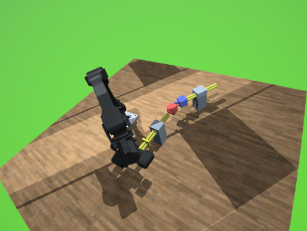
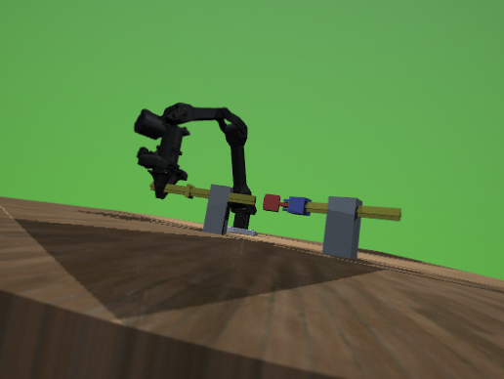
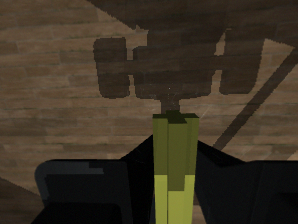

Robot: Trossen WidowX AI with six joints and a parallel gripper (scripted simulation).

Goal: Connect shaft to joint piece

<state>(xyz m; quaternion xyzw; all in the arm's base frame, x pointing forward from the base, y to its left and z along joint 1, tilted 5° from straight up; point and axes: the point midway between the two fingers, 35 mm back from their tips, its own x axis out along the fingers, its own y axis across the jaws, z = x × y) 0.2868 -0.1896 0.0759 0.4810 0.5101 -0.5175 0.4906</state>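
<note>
1. My black arm's gripper [image 1: 142, 152] is clamped on the outer end of the yellow sliding shaft [image 1: 147, 141], at about 7 o'clock from its grey guide block [image 1: 158, 131] in the top view.
2. The shaft's long axis runs toward 1 o'clock, straight at the red square joint piece [image 1: 172, 108]; a gap separates the two.
3. Beyond sit the blue hinge piece [image 1: 182, 101] and the fixed grey block [image 1: 199, 97].
4. I cannot make out the red piece's opening, and the wrist view shows only shaft, fingers and shadow.
</note>
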